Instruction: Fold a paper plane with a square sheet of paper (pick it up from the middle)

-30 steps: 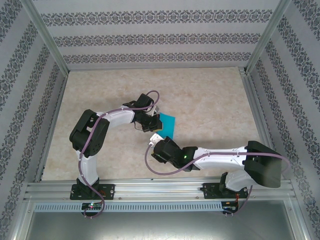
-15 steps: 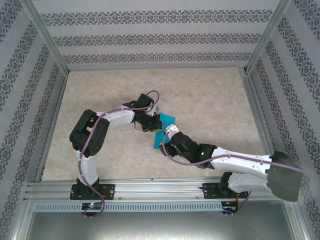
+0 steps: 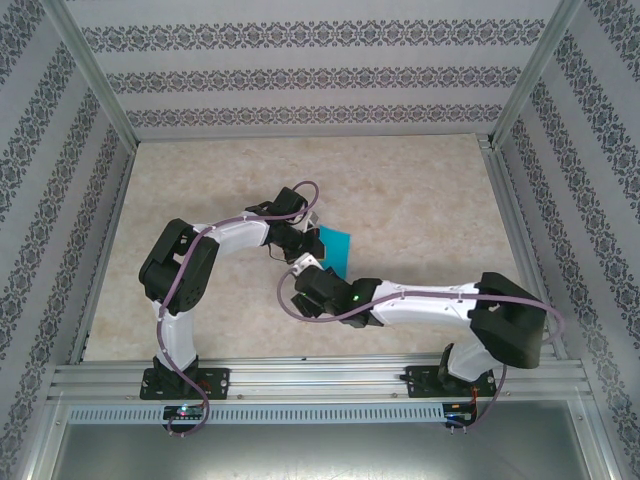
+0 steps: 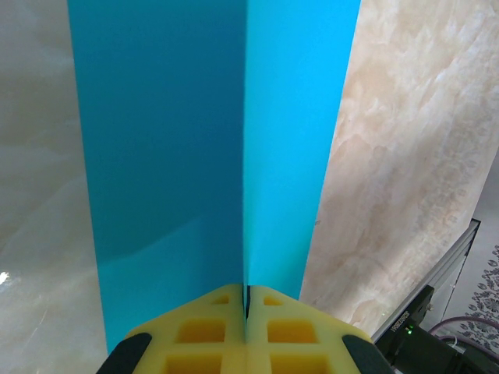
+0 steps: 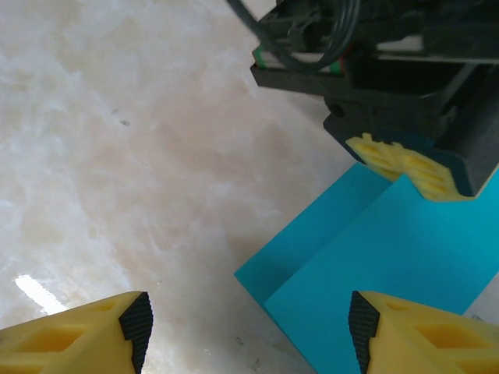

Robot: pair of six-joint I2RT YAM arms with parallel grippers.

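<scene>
The square sheet of paper is teal-blue and folded along a centre crease, its two halves spread over the marble table. My left gripper is shut on the crease end; the left wrist view has the yellow jaws pinched on the fold while the sheet runs away from them. My right gripper hovers open just near-left of the sheet's near corner. Its fingers stand wide apart, the sheet lies between and ahead of them, untouched. A paper plane is out of view.
The marble-patterned table top stretches behind and to the right. Aluminium frame rails run along the near edge, with patterned walls around. The left arm's black wrist and cable sit close ahead of my right fingers.
My right gripper went out over the sheet half a second ago and has come back left to its near corner, opening slightly wider. The left gripper and the sheet held still.
</scene>
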